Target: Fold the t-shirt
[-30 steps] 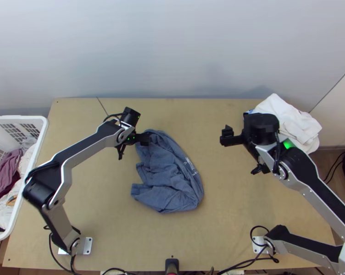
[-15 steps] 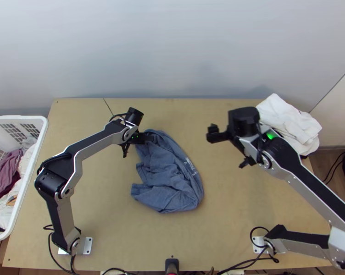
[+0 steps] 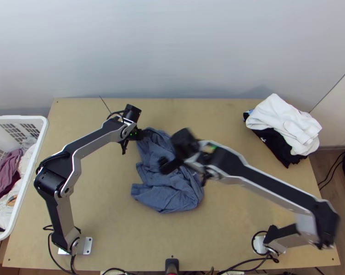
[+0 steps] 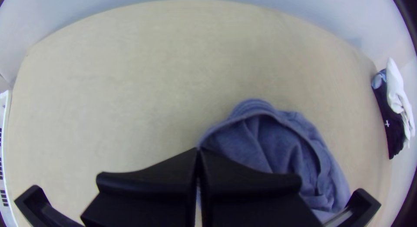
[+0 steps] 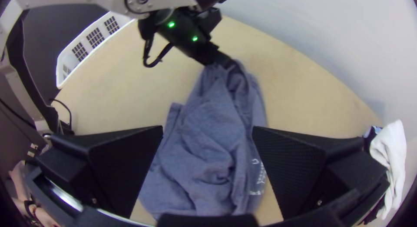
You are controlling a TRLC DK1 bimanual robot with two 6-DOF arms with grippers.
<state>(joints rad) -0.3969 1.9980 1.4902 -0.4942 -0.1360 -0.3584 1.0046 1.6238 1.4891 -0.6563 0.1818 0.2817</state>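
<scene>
The blue t-shirt lies bunched at the middle of the table. At its far left end my left gripper is shut on the cloth; in the left wrist view the t-shirt's edge runs to the tips of the left gripper, which are together. Over the middle of the t-shirt hangs my right gripper. In the right wrist view the right gripper is wide open, and the t-shirt with its pale print lies beyond and between the two fingers, not gripped.
White and black clothes are piled at the table's far right corner. A white basket with clothes stands at the left edge. Bare wood lies between the t-shirt and the pile. A person's hand shows at the right wrist view's edge.
The right arm has swung left from beside the clothes pile to over the t-shirt. My left gripper has barely moved, and the t-shirt lies much as before.
</scene>
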